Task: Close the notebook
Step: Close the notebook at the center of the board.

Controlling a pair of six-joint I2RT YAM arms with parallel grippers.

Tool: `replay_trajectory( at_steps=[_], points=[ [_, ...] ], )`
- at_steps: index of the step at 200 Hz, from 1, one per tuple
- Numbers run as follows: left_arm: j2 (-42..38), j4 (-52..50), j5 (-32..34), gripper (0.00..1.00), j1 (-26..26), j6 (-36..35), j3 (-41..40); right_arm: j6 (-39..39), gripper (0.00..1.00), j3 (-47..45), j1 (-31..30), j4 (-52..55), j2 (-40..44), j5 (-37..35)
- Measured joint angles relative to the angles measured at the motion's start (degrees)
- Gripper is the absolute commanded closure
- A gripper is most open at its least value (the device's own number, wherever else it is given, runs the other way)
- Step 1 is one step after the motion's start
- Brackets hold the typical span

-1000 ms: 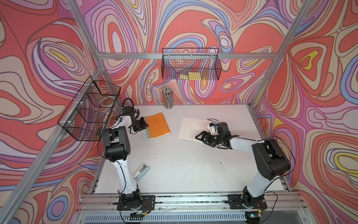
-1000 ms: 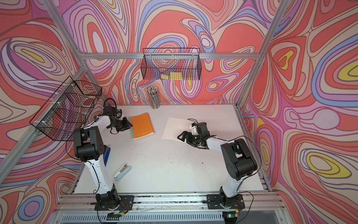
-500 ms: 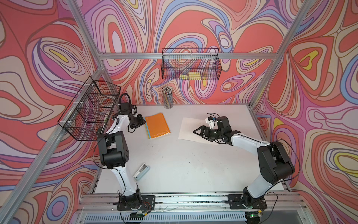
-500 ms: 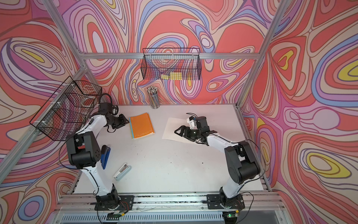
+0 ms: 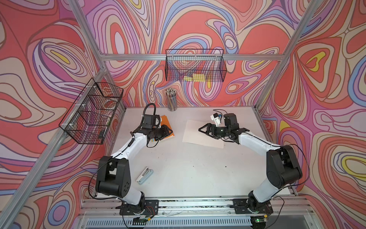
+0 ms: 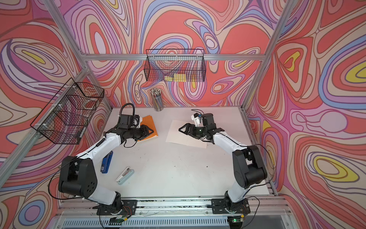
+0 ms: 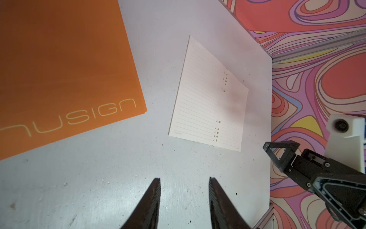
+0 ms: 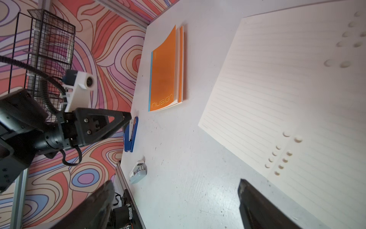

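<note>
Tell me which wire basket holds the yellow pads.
The wire basket on the back wall, above the pencil cup: yellow pads lie on its floor. The divided basket on the side wall shows none.

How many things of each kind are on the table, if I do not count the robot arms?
Notebooks: at least 2, the orange notebook and the open lined notebook
Staplers: 2, the blue stapler and the pale blue stapler
Cups: 1, the pencil cup
Total: at least 5
</note>
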State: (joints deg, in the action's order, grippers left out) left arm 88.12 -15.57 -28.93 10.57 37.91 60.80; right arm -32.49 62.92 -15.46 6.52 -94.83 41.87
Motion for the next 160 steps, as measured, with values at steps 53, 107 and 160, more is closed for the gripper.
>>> replay_trajectory(
  at_steps=[53, 107, 160],
  points=[
    [-2.2, 10.4, 2.6, 0.56, 7.3, 9.1, -6.0, 1.8, 0.02, -0.9, 7.5, 0.9, 0.2, 0.6],
    [-2.7, 19.4, 7.2, 0.56, 11.6, 16.9, -12.2, 3.0, 0.02, -2.7, 10.0, 0.4, -0.6, 0.7],
    [-2.0, 25.9, 9.7, 0.56, 13.8, 20.7, -13.9, 3.0, 0.02, -4.3, 11.8, -1.6, -2.8, 0.8]
  ],
)
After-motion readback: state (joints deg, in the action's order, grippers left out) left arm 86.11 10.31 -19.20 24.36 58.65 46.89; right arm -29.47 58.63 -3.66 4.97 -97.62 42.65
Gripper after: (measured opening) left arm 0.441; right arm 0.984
